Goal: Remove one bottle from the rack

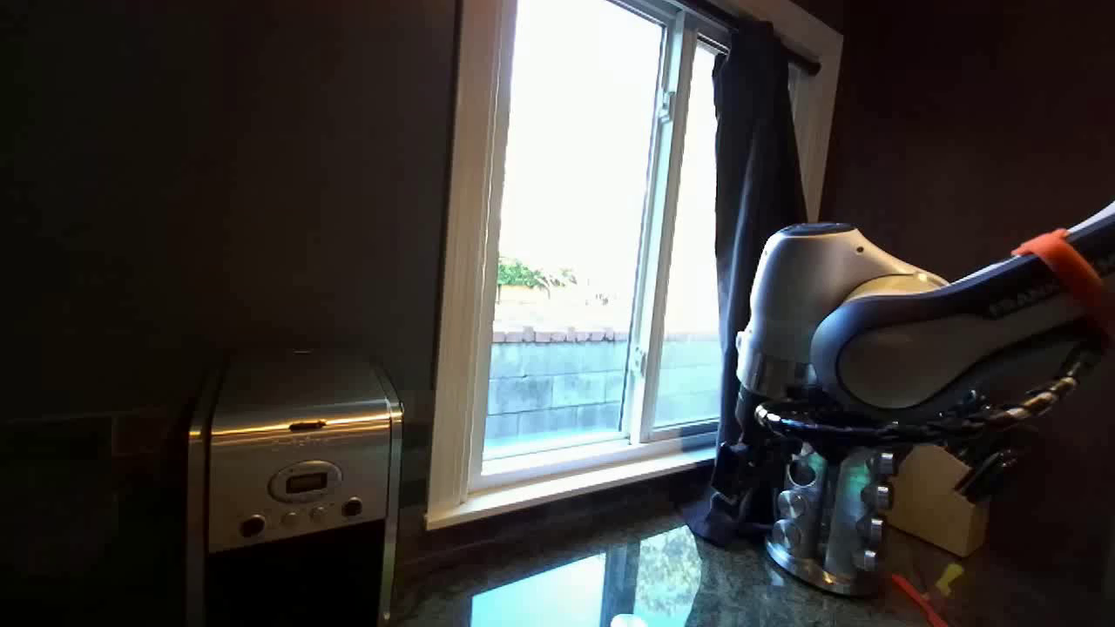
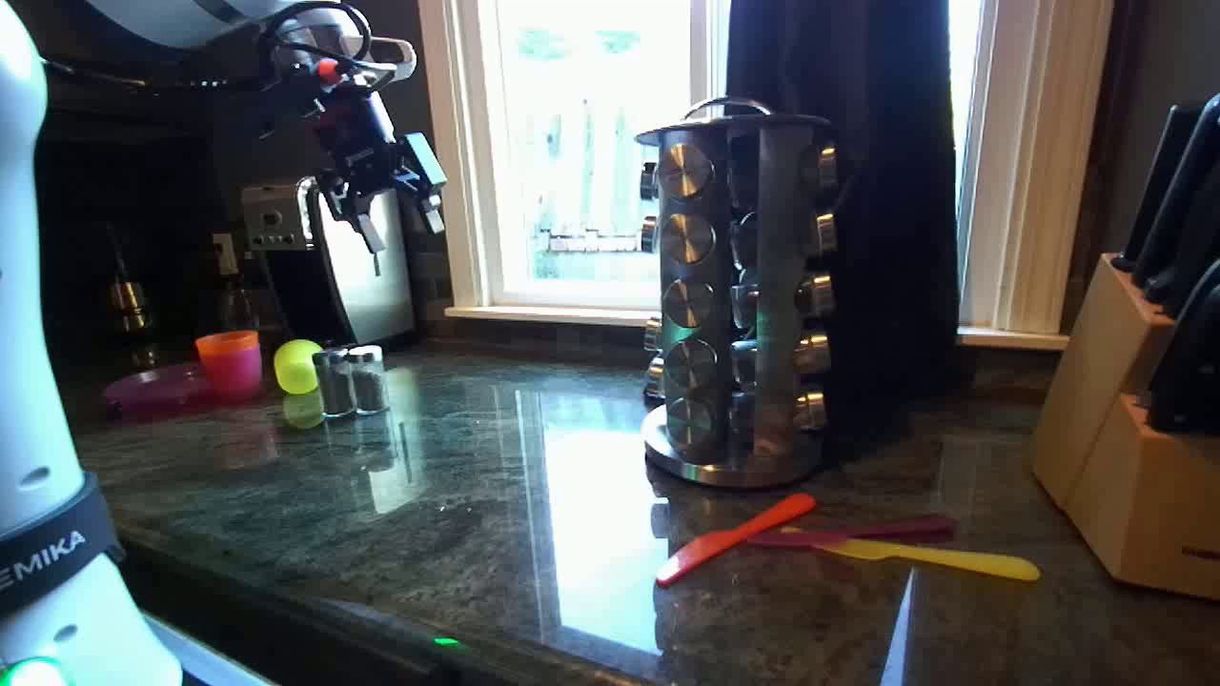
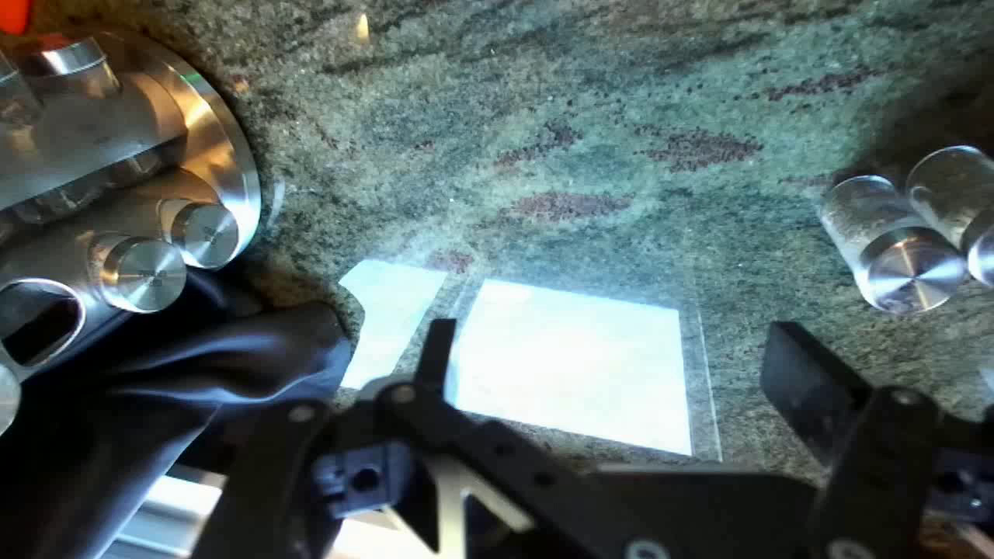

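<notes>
The rack (image 2: 783, 219) is a tall silvery cylindrical stand with a top handle, upright on the counter; it also shows in an exterior view (image 1: 823, 570) and at the left of the wrist view (image 3: 85, 136). Several bottles with round silver caps (image 2: 688, 238) lie sideways in its columns. A slot (image 3: 39, 322) on it looks dark and empty in the wrist view. Two clear capped bottles stand on the counter, a nearer one (image 3: 893, 241) and one beside it (image 3: 955, 186). My gripper (image 2: 405, 227) is open and empty, above the counter between rack and bottles; its fingers (image 3: 613, 349) are wide apart.
A pale knife block (image 2: 1096, 457) stands right of the rack. Plastic knives (image 2: 734, 541) lie before it. A dark curtain (image 3: 233, 365) hangs close behind the rack. A silver appliance (image 2: 367, 257), pink cup (image 2: 231, 367), yellow-green ball (image 2: 297, 367) and purple plate (image 2: 143, 389) stand farther left.
</notes>
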### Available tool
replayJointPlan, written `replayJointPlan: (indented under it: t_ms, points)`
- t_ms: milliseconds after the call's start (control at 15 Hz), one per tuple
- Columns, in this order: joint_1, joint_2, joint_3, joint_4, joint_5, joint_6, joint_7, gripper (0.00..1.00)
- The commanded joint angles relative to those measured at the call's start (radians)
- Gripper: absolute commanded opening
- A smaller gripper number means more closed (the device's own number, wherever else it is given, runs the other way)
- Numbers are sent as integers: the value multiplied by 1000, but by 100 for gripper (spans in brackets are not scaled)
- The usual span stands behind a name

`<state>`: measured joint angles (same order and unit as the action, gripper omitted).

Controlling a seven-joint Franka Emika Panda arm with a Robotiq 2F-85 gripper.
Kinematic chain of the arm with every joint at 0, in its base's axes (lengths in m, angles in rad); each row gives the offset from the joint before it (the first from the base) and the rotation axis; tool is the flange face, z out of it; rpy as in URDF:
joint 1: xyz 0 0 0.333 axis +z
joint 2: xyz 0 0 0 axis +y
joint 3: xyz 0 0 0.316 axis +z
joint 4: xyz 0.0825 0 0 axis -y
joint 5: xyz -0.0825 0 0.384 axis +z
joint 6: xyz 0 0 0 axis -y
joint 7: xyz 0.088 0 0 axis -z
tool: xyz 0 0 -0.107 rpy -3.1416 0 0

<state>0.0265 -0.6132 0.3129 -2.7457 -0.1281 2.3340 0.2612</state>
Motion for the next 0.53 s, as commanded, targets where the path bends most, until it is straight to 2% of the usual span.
replayJointPlan:
  t_ms: [0, 333, 467]
  points:
    - [19, 3, -19, 2, -16, -3, 12, 100]
    - [19, 3, -19, 2, -16, -3, 12, 100]
    - [-19, 32, 15, 6, 4, 54, 159, 100]
